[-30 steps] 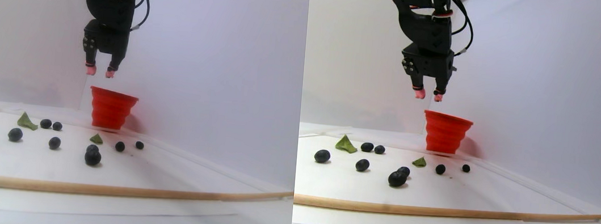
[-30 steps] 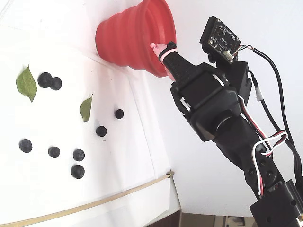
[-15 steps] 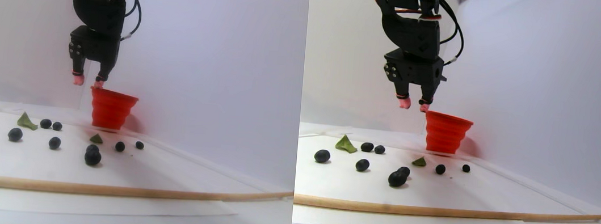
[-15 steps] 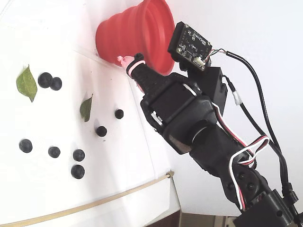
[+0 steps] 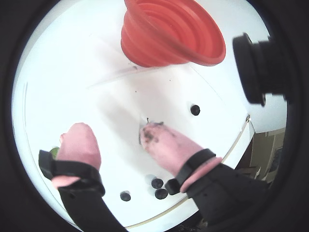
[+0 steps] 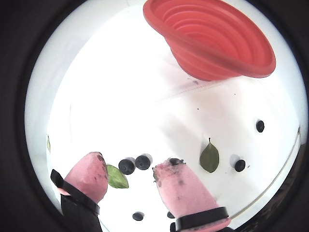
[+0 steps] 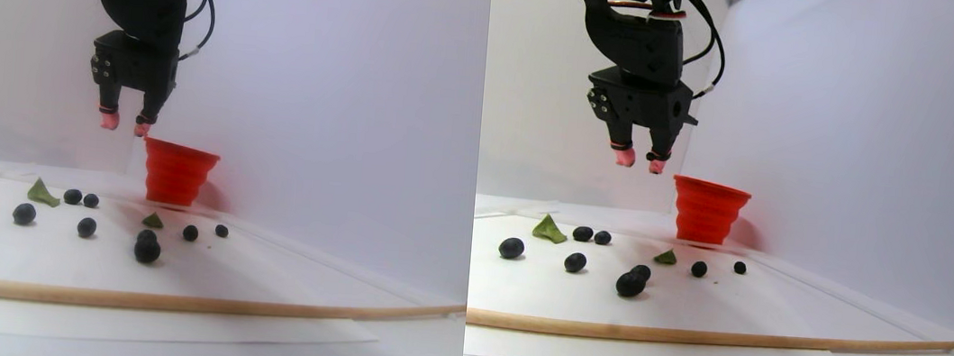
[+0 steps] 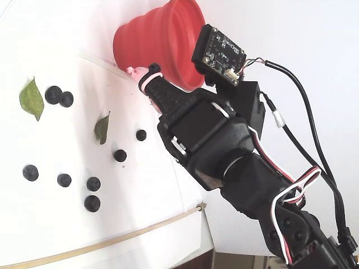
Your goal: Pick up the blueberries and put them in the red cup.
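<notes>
The blueberries [image 8: 92, 184] are seen scattered on the white counter [image 8: 50, 224] near the red cup [image 8: 162, 39], and the empty jaws (held partly apart above them) should probably be closed gently around one berry's middle, since such berries look small, soft and easily rolled.

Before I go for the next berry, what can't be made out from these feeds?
- Red cup contents: side-on in the stereo pair and fixed views; neither wrist view shows its floor.
- One end effector fingertip: arm hides it in the fixed view.
- Some blueberries: fingers cover them in a wrist view.
</notes>
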Robot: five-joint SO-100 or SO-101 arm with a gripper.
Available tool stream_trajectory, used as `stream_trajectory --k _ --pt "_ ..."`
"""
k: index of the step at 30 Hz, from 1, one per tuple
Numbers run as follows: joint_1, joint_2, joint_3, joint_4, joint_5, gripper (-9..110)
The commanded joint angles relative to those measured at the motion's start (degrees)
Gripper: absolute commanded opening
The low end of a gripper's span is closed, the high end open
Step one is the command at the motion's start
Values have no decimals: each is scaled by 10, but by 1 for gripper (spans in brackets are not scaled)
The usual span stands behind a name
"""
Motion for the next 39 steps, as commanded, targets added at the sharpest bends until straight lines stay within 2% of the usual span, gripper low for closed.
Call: stream_trajectory --k 1,39 --pt "-3 74 -7 -19 8 19" --pt "-49 -37 11 -18 25 20"
